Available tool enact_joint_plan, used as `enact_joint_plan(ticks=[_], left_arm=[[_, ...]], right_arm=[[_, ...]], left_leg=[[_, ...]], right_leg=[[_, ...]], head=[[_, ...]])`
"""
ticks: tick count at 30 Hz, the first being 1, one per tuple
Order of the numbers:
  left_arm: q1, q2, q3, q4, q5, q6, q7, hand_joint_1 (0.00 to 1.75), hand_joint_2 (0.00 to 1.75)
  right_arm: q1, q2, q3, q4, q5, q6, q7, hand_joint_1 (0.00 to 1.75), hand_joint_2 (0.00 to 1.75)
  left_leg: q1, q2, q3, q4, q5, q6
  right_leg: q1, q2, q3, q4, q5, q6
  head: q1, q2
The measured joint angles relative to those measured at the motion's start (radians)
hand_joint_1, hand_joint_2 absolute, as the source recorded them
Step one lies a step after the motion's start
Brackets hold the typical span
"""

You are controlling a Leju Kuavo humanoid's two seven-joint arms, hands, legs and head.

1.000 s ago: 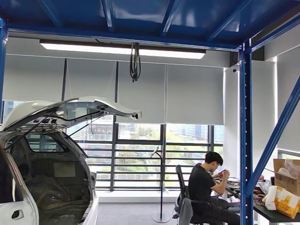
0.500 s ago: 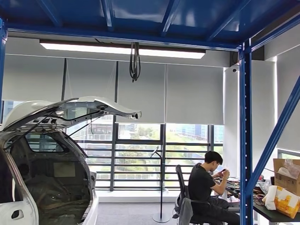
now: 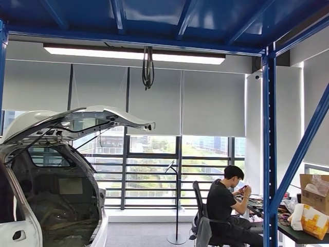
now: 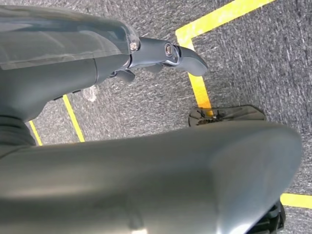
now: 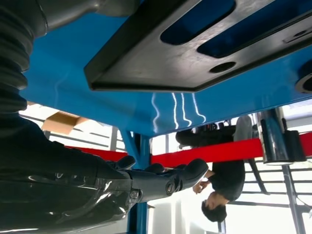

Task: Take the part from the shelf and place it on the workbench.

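In the right wrist view the part (image 5: 191,53), a flat black plate with long slots and round holes, lies against the blue shelf surface (image 5: 73,92). My right hand (image 5: 162,178) is stretched out a short way from the shelf, its dark fingers straight and apart with nothing in them, not touching the part. In the left wrist view my left hand (image 4: 154,51) hangs over grey carpet with its fingers extended, holding nothing.
A white car (image 3: 50,170) with its tailgate raised stands at the left. A blue shelf upright (image 3: 269,154) rises at the right, beside a table with a cardboard box (image 3: 314,193). A person (image 3: 225,206) sits there on a chair. Yellow tape (image 4: 198,83) marks the carpet.
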Motion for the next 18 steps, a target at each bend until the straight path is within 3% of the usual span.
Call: enact_joint_plan(ticks=[18], left_arm=[[-0.005, -0.015, 0.000, 0.001, -0.007, 0.007, 0.000, 0.00, 0.00]], right_arm=[[-0.122, 0.080, 0.071, 0.239, -0.096, 0.036, -0.105, 0.00, 1.75]], left_leg=[[0.000, 0.000, 0.000, 0.000, 0.000, 0.000]], right_leg=[[0.000, 0.000, 0.000, 0.000, 0.000, 0.000]], head=[[0.000, 0.000]])
